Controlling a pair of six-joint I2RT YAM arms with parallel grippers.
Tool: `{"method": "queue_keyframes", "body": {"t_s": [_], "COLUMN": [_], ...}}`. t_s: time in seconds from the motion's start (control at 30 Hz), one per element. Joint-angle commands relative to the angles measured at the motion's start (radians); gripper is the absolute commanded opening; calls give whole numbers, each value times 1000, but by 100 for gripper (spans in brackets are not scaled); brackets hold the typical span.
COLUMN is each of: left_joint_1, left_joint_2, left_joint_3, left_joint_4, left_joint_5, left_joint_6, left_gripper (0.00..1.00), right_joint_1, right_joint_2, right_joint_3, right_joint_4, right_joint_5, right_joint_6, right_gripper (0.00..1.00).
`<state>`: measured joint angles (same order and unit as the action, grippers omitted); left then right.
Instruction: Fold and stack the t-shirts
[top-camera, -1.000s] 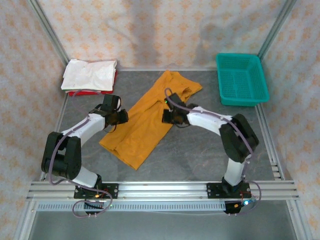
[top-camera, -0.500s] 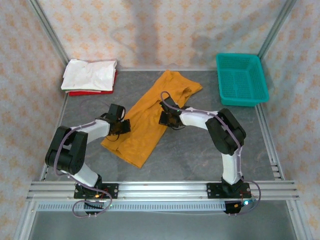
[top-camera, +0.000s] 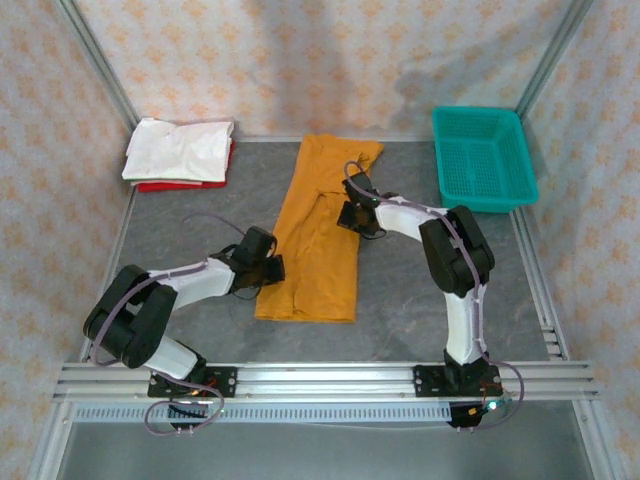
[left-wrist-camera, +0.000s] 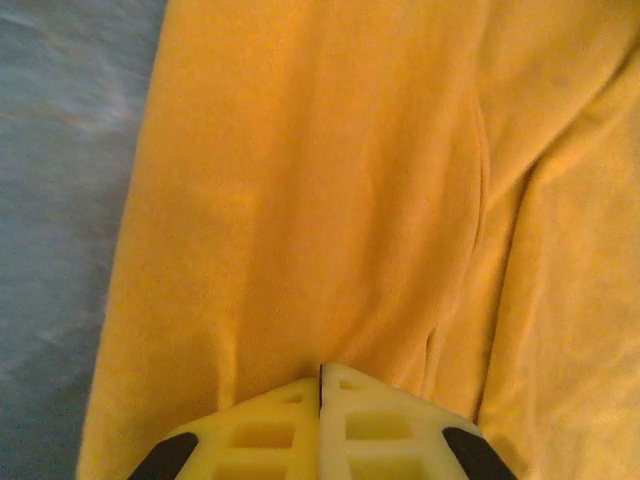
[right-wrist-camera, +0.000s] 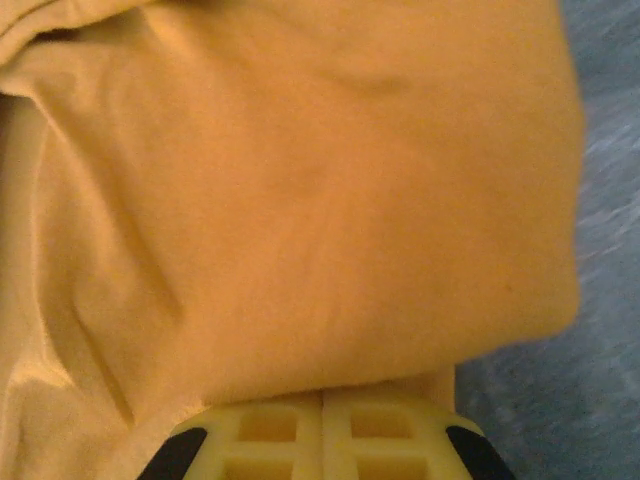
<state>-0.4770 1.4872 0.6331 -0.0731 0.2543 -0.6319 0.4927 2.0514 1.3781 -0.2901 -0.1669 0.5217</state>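
Left jaws pressed tight together, pinching the near left edge of the mustard-orange soft cloth t-shirt (top-camera: 315, 245), which stretches long ahead of them on the grey stone-look desk (top-camera: 400, 310). Right jaws clamped flat on its right edge, further up. Beyond the left jaws, a folded white cloth t-shirt (top-camera: 180, 150) lies atop a red one (top-camera: 160, 186). Outside the right jaws, a teal plastic mesh basket (top-camera: 490, 203).

Mustard-orange t-shirt (top-camera: 315, 240): soft matt cloth, lightly creased. White t-shirt (top-camera: 180, 150) and red t-shirt (top-camera: 150, 186): matt cloth. Basket (top-camera: 482, 155): teal plastic mesh. Table (top-camera: 420, 300): grey, matt, faintly mottled. Rail (top-camera: 330, 375): bare metal, dull sheen. Fingers (left-wrist-camera: 255, 435) of left gripper (left-wrist-camera: 320, 378): yellow plastic, matt.
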Motion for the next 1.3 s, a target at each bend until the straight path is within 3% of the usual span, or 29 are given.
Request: {"method": "queue_keyframes", "body": {"t_s": [0.0, 0.27, 0.5, 0.73, 0.9, 1.07, 1.27], "left_joint_1": [-16, -16, -15, -12, -7, -17, -58], "left_joint_2": [-28, -89, -139, -305, -366, -393, -398], "left_joint_3": [18, 39, 7, -113, -193, -241, -265], "left_joint_4": [-13, -8, -39, -117, -146, -164, -220], "left_joint_5": [-46, -5, 6, -18, 56, 157, 193], "left_joint_6": [-54, -20, 10, -23, -57, -59, -58], "left_gripper": [7, 10, 12, 25, 39, 44, 51], "right_joint_1": [-13, 17, 124, 209, 227, 231, 233], "right_joint_2": [0, -253, -254, -279, -375, -474, -516], "right_joint_3": [40, -126, -155, -338, -498, -634, -704], "right_joint_4": [-92, -131, -122, -53, -62, -81, -78], "right_joint_5": [29, -22, -110, -146, -131, -114, -91], "right_joint_6": [-47, -26, -18, 54, 107, 171, 205], "right_gripper": [3, 13, 16, 16, 16, 16, 16]}}
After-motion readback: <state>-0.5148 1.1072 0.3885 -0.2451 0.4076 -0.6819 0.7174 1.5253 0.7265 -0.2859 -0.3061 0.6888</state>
